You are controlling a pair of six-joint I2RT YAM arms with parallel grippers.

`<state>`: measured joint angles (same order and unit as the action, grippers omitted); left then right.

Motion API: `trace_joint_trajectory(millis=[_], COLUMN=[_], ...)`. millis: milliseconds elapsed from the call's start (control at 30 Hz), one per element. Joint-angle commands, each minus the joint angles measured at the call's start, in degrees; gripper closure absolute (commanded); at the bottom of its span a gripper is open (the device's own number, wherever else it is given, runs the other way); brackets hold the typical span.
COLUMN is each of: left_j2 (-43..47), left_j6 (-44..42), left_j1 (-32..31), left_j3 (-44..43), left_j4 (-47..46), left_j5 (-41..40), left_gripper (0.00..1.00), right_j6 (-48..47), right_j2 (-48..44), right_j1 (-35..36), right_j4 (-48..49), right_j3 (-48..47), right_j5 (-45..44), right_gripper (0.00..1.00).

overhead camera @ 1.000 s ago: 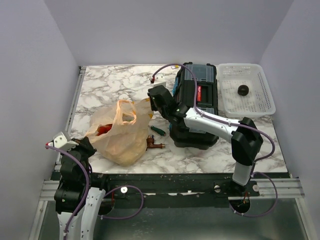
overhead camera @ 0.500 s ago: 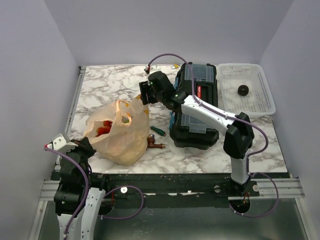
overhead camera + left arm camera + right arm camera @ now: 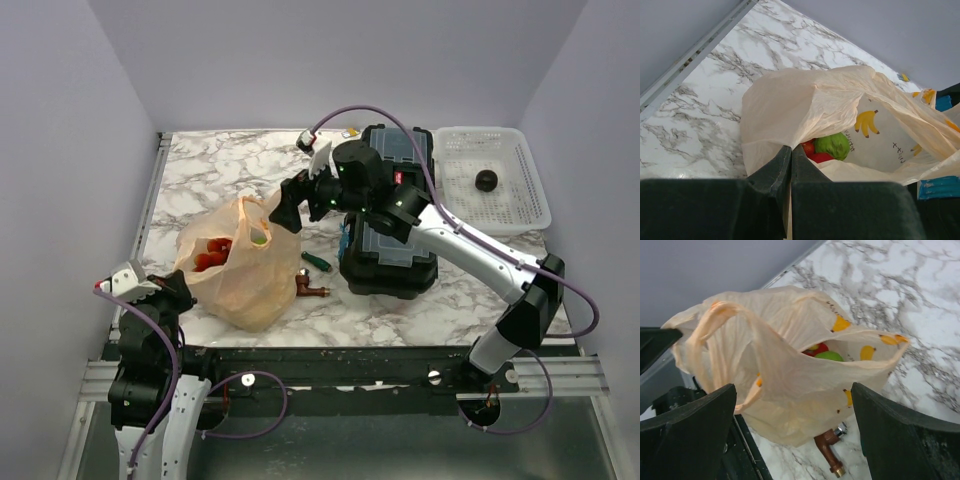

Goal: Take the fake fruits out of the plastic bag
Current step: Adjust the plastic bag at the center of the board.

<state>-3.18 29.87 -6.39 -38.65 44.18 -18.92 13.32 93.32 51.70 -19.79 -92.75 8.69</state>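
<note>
Hovering at the far rim of the bag [image 3: 240,275], the right gripper [image 3: 290,205] has its jaws spread wide with nothing between them. The left gripper [image 3: 168,293] sits at the bag's near left corner with its jaws pressed together. Its tips meet the film there, but I cannot tell whether any film is pinched between them.

The bag slumps on the front left of the table [image 3: 205,170] with its mouth gaping toward the left arm. Most fruits are inside: a green one [image 3: 829,356] and a red one [image 3: 817,349] show through the opening. One dark ball [image 3: 486,180] lies in the basket [image 3: 500,215], well apart at the far right.

I judge the step to be the reach into the bag for the next fruit, with much of the task still left. The next move calls for the open fingers to pass under the upright handle loop [image 3: 715,315] and through the mouth. They then need to close on one round, glossy fruit without bunching film into the grip.

Room is tight on the right. The tap [image 3: 310,290] lies just beside the bag, a screwdriver [image 3: 316,261] is near it, and the toolbox [image 3: 390,250] stands close behind the arm. Bare marble lies behind and left of the bag. The table's front edge runs just beside the bag's near side.
</note>
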Motion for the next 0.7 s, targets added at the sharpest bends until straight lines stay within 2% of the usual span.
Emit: trace_joint_trajectory(millis=[0,100,200,367,467,567,667], left_j2=[-0.99,-1.47,-1.78,-2.21,-2.50,-2.60,-2.54], left_j6=[-1.55,-1.92,-2.16,-2.44,-2.45,-2.48,-2.36], left_j1=[-0.03,-0.03,-0.07,-0.02,-0.10,-0.03,-0.02], left_j3=[0.11,0.24,0.32,0.41,0.38,0.38,0.29], left_j4=[-2.25,-2.57,-2.79,-3.05,-3.14,-3.09,-2.92], left_j5=[3.77,4.90,5.57,6.40,6.53,6.34,5.74], left_gripper=[1.00,1.00,1.00,1.00,1.00,1.00,1.00], right_j6=[-1.59,0.33,0.83,3.57,7.09,10.40,10.98], right_j2=[4.04,7.54,9.96,10.58,6.88,1.47,-3.12], right_j1=[0.04,-0.02,0.05,0.05,0.20,0.63,2.23], right_j4=[5.57,6.63,6.35,9.84,15.45,21.79,22.92], right_j3=[-2.44,-5.86,-8.31,-7.57,-1.20,7.56,14.01], right_j5=[16.55,16.02,14.86,25.59,32.17,38.16,41.06], right_gripper=[0.00,0.00,0.08,0.38,0.58,0.68,0.72])
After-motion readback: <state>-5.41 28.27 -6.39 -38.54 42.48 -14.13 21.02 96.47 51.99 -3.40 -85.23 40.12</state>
